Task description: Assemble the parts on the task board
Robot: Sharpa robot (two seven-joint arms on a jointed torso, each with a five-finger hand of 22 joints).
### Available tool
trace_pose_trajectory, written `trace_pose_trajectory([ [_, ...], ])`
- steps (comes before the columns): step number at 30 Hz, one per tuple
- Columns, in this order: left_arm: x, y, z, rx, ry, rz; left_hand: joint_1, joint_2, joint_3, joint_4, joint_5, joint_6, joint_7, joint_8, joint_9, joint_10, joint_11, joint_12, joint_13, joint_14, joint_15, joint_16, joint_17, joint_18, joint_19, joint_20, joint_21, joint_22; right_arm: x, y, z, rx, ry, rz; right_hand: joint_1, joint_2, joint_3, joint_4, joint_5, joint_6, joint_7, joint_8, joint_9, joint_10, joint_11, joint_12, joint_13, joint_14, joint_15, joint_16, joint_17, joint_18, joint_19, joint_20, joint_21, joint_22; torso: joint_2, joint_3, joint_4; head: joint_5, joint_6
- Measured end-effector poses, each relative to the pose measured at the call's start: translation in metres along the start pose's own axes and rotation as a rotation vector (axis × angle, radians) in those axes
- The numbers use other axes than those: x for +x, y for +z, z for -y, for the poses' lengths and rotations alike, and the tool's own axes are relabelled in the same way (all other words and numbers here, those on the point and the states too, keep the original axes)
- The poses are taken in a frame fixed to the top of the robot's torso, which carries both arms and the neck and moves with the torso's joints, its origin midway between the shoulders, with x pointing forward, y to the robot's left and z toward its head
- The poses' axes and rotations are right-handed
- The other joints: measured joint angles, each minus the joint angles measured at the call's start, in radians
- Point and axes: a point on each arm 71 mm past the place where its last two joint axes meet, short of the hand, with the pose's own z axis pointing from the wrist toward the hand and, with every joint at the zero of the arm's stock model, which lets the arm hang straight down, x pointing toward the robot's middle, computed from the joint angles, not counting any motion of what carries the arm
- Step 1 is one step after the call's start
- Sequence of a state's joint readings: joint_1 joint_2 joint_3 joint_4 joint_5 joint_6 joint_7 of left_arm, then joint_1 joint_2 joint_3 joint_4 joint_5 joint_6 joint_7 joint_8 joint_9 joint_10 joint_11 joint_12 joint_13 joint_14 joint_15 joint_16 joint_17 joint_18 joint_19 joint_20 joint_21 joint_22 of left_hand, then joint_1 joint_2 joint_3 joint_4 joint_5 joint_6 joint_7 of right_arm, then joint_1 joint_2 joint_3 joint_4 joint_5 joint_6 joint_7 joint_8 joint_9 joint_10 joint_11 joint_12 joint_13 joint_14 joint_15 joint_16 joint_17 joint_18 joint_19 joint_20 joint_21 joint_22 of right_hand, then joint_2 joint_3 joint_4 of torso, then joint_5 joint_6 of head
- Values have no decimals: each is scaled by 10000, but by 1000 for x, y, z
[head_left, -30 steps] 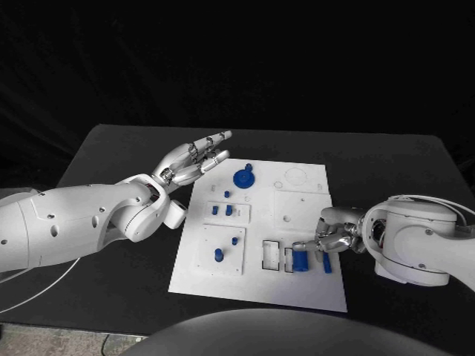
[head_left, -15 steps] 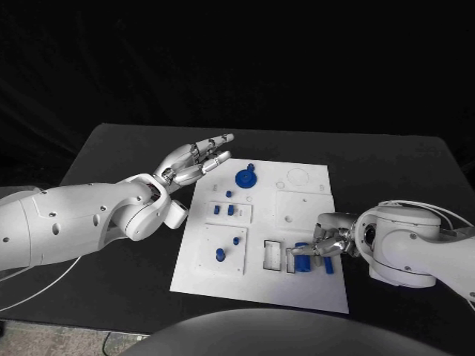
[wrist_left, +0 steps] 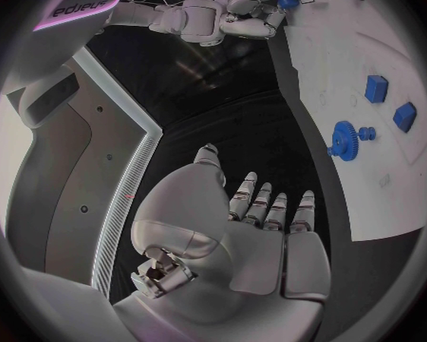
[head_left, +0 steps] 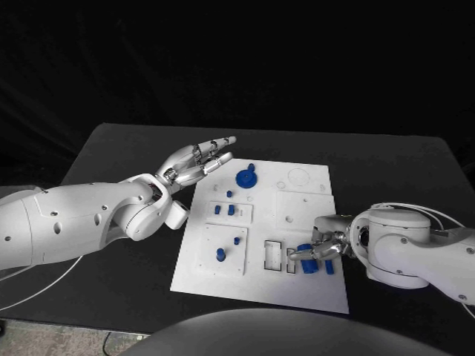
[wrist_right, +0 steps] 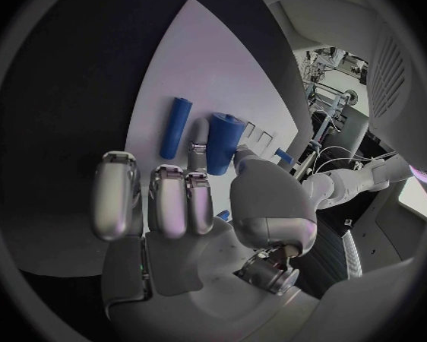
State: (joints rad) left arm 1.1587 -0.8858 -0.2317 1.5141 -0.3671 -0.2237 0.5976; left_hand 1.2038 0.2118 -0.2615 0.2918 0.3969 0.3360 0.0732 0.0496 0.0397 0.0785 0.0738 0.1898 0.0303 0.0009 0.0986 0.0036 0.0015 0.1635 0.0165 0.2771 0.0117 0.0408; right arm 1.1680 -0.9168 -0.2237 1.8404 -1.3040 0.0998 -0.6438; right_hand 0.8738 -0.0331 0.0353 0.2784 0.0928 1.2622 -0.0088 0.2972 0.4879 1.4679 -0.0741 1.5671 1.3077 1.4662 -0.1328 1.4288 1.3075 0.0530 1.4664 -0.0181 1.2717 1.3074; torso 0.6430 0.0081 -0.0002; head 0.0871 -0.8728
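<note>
Blue plastic cylinder [head_left: 305,259], thick and short, lies on the white rectangular task board [head_left: 302,204] near its right front corner, beside a thinner blue rod [head_left: 327,264] and an empty rectangular slot [head_left: 272,254]. Our right hand [head_left: 325,247] pinches the cylinder between fingertips and thumb. Our left hand [head_left: 195,161] hovers spread and flat beyond the board's far left corner, holding nothing. We judge the step calls for a firm, level pinch, then aligning the cylinder squarely over its seat.
</note>
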Motion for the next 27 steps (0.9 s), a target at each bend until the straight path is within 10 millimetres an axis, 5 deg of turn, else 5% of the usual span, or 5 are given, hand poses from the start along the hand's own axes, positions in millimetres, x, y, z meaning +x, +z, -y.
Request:
trace_pose_trajectory([
  [4,0,0,0,-40,-31,-36,41,41,0,0,40,0,0,0,0,53,53,35,11,-35,35,0,0,0,0,0,0,0,-1,0,-2,-77,77,64,680,-102,346,-346,2376,-224,151,-252,49,2,20,0,0,1,5,-49,-1,0,0,0,0,0,0,0,0,21,0],
  [9,1,0,-1,-85,-63,-75,79,79,0,0,39,-36,36,0,-1,54,124,78,10,0,70,0,0,0,0,0,0,10,0,-1,-2,-148,321,17,1302,-697,452,-240,6686,-507,434,-270,78,-35,158,0,-1,2,154,-157,-1,1,-14,21,-152,-1,-1,0,0,35,0],
  [17,1,0,-1,-166,-108,-133,145,145,58,2,76,-74,72,0,-2,130,201,116,20,0,70,0,1,0,0,0,0,21,2,-7,2,-219,1239,-165,1632,-1027,841,149,7202,-834,761,-888,191,-58,311,-1,-1,-17,275,-163,-1,2,1,185,-152,-1,0,1,1,84,0],
  [20,1,0,-1,-194,-122,-151,145,145,58,2,76,-73,71,0,-2,143,214,157,20,19,124,0,1,0,0,0,0,34,4,-10,3,-252,1646,-299,1630,-1025,886,194,8732,-1288,820,-781,372,-91,346,-1,-2,-1,293,-163,-2,2,1,185,-152,-1,0,1,3,99,0],
  [27,2,1,-2,-266,-156,-205,145,145,58,2,76,-73,71,0,-2,143,214,158,19,31,171,0,2,1,36,36,0,60,3,-21,9,-245,3108,-765,1462,-857,933,241,8983,-1624,613,-690,483,-112,362,-1,-2,-1,293,-163,-2,2,1,185,-114,7,0,-2,3,104,0],
])
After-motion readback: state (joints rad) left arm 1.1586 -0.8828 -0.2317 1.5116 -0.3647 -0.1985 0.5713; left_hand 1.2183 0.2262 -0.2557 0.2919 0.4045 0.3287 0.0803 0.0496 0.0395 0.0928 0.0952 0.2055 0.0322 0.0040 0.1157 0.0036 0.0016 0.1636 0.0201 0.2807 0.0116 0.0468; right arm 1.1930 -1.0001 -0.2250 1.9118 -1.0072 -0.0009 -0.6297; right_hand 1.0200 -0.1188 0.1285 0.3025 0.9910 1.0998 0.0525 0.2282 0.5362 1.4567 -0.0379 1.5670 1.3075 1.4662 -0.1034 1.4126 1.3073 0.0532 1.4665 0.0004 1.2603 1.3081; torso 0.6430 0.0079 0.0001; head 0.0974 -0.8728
